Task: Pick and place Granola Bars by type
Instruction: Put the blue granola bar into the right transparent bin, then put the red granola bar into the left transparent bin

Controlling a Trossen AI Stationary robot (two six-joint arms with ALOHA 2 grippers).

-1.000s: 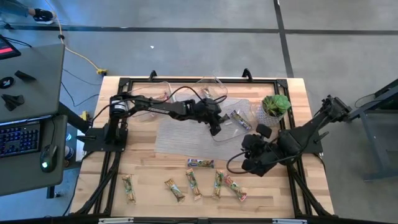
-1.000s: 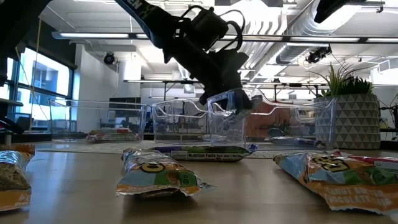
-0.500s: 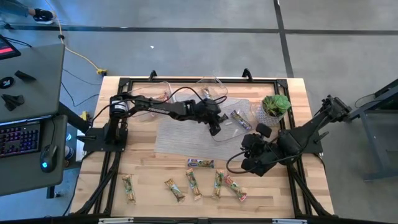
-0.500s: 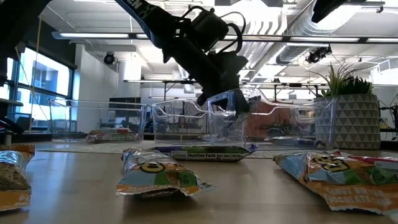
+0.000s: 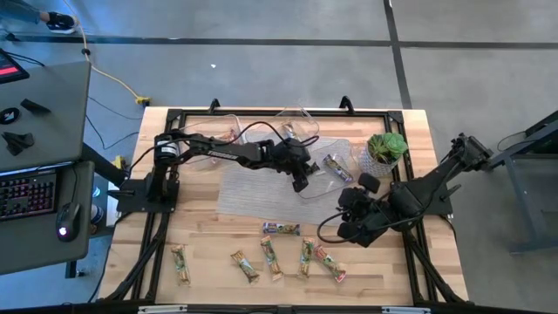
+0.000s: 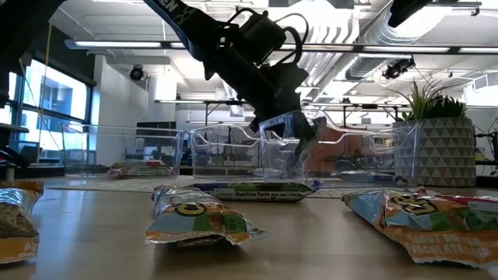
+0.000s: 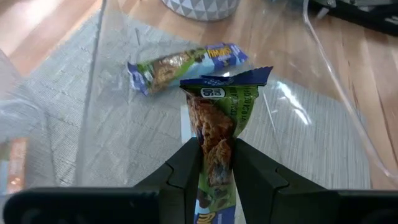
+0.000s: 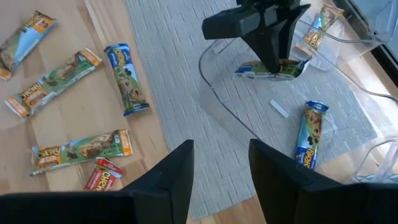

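Bars (image 5: 281, 229): six on wood, one in left gripper (image 7: 216, 163).

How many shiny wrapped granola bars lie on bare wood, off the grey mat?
6 granola bars: five in a row by the table's front edge, one alone nearer the mat. The right arm may hide others.

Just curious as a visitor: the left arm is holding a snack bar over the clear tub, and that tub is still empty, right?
Not quite. The left gripper does hold a granola bar over the clear tub, but the left wrist view shows another bar already lying inside it.
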